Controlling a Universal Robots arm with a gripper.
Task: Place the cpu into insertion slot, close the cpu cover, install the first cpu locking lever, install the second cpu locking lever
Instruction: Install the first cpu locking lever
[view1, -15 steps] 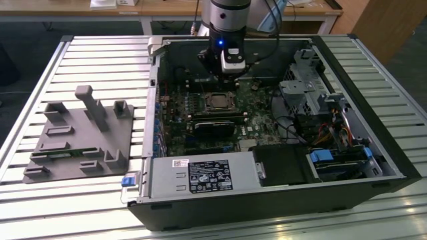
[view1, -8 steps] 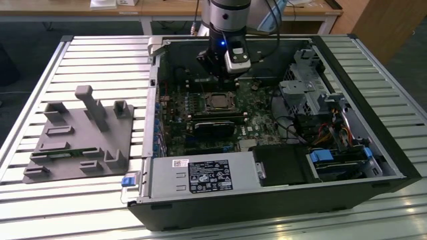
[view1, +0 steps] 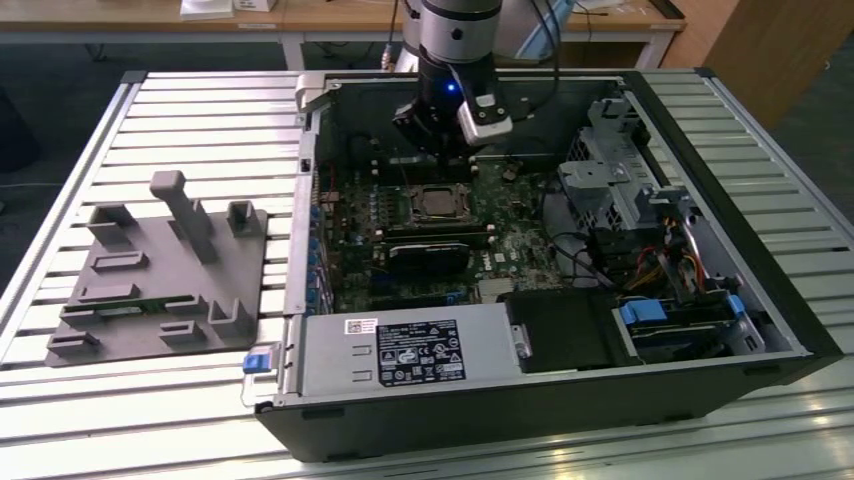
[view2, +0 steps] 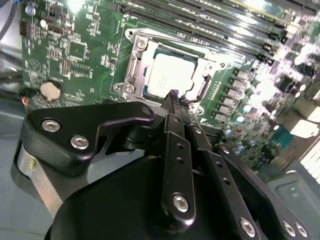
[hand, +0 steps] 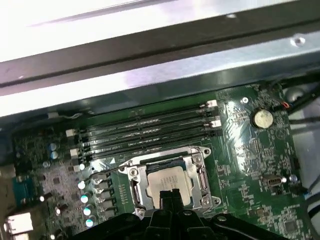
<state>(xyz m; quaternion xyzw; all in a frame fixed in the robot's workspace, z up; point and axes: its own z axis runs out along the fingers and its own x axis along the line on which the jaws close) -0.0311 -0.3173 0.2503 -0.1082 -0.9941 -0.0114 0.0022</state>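
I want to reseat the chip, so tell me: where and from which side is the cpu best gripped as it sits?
By two opposite edges, from straight above: the cpu lies flat, with only its broad metal top showing. The cpu cover lies flat around it as a frame, so those edges probably cannot be reached until the cover is lifted.

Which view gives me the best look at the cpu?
The second wrist view: the cpu is close and almost wholly uncovered. In the first wrist view the gripper hides more of it; in the exterior view it is a distant square.
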